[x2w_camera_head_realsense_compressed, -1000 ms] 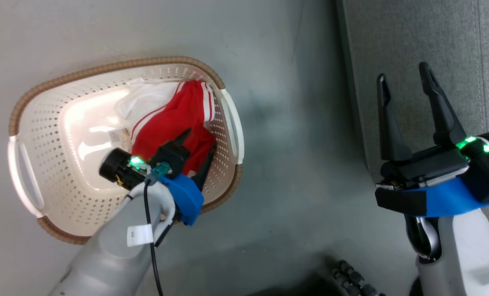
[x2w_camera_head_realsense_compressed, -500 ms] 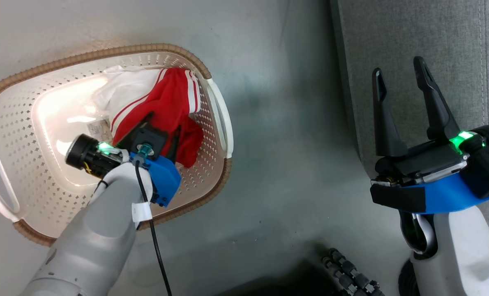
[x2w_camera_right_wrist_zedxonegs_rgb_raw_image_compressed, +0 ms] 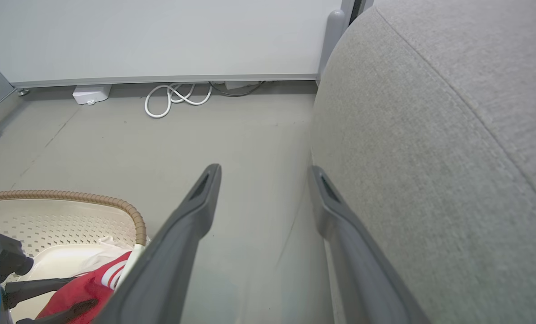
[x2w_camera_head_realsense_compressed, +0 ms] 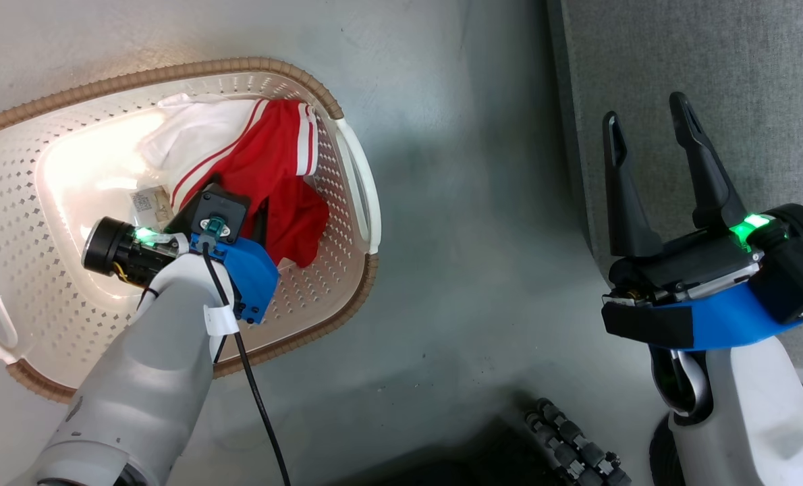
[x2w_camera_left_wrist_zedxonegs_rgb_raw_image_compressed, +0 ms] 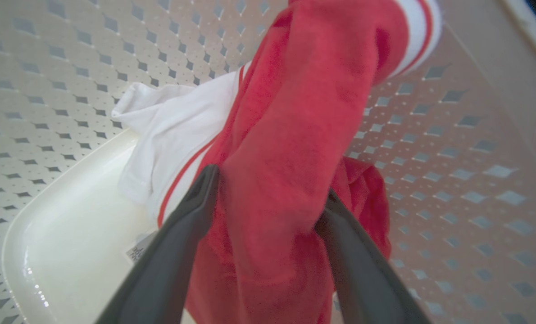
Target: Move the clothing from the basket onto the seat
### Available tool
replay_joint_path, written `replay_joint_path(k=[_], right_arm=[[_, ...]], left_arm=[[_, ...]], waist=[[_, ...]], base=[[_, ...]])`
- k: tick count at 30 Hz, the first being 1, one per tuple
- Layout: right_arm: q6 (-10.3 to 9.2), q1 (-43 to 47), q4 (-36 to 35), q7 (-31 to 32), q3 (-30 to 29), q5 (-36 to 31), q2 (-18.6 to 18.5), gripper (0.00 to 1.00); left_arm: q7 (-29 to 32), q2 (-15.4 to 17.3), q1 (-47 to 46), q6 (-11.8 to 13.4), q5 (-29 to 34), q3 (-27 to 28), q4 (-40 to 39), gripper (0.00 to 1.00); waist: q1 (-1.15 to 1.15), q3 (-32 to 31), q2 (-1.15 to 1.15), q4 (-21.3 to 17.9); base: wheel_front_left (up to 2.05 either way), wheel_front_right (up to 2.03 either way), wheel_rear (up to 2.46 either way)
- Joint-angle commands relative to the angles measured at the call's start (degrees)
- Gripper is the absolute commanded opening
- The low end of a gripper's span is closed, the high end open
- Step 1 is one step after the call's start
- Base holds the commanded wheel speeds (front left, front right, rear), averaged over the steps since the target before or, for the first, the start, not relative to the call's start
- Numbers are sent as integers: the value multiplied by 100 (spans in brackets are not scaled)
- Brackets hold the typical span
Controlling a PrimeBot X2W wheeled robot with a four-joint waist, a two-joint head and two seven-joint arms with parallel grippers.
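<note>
Progress, as I judged it: nothing moved yet. All the soft bright-red fabric clothing (x2w_camera_left_wrist_zedxonegs_rgb_raw_image_compressed: 286, 135) with white trim lay in the cream-white perforated plastic laundry basket (x2w_camera_head_realsense_compressed: 320, 297), which had a brown woven-look rim. It was bunched against the basket's side wall nearest the sofa. I couldn't tell whether the heap was one piece or two. The stretch of large light-grey upholstered fabric seat (x2w_camera_head_realsense_compressed: 678, 54) I could see carried no clothing. So every lift, carry and drop was left to do.

Fingers, nearest first. My left gripper (x2w_camera_left_wrist_zedxonegs_rgb_raw_image_compressed: 271, 182) was down inside the basket, its two long dark fingers (x2w_camera_left_wrist_zedxonegs_rgb_raw_image_compressed: 191, 216) spread wide and straddling a raised fold of the red cloth. In the left wrist view that fold ran up between them and seemed to touch both inner faces. It was not pinched, so I read this as the moment just before closing. The white part of the clothing (x2w_camera_left_wrist_zedxonegs_rgb_raw_image_compressed: 173, 121) sat just outside the left-hand finger, with bare basket bottom beside it. The white-striped hem hung beyond the fingertips against the perforated wall.

Farther off, across the bare grey floor (x2w_camera_head_realsense_compressed: 482, 202), my right gripper (x2w_camera_head_realsense_compressed: 646, 111) hung spread and empty. It was beside the seat's rounded front edge, well apart from the clothing.
</note>
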Motion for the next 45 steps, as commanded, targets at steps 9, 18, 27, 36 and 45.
replay_joint_path(k=[9,18,27,36,45], right_arm=[[1,-17,-10,-29,23,-50,15,100],[1,76,-44,-30,18,-122,15,100],[1,74,-9,-30,40,-162,15,100],[1,48,174,-22,63,-220,14,100],[1,180,540,75,108,-298,8,100]], left_arm=[[17,-110,-82,-156,-130,-16,240,0],[7,-211,-52,-217,-220,-42,357,0],[-7,-285,7,-248,-333,-21,396,0],[-17,-380,287,-364,-494,68,207,0],[-21,-392,1167,-448,-578,288,-479,0]], waist=[[0,-120,0,44],[0,-216,0,109],[0,-355,0,177],[0,-1059,0,438],[0,-2510,0,764]], base=[[0,0,0],[0,0,0],[0,0,0],[0,0,0],[0,0,0]])
